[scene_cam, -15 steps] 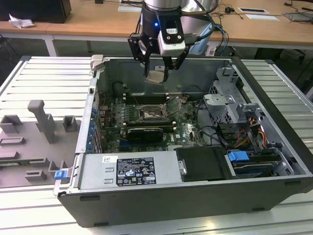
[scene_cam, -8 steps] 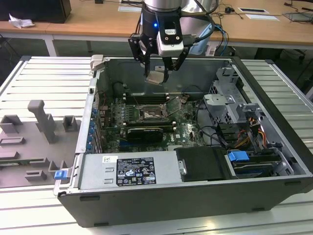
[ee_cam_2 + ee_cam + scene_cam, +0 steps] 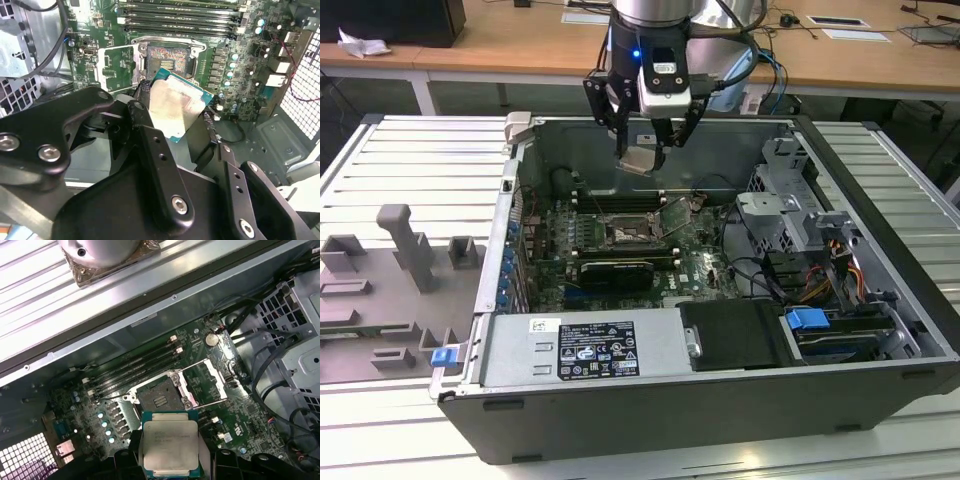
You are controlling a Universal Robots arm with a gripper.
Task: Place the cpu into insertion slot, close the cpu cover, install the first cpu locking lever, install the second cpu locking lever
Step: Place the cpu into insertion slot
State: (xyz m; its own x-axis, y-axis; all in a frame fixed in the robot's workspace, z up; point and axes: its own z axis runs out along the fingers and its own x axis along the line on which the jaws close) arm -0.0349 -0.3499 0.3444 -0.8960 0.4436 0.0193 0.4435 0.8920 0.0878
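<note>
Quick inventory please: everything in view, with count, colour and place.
Dark grey open computer case: one, dark grey, middle of the exterior view.
Green motherboard: one, green, inside the case.
Square dark pin-grid insertion slot: one, dark, on the motherboard, empty.
Thin silvery metal-frame cpu cover: one, silvery, swung open beside the slot.
Long black memory slots: several, black, alongside the slot.
Grey moulded fixture tray: one, grey, at the exterior view's left of the case.
Small flat square cpu: one, silvery-beige, held above the motherboard.
Black end effector: one, black, shut on the cpu.
</note>
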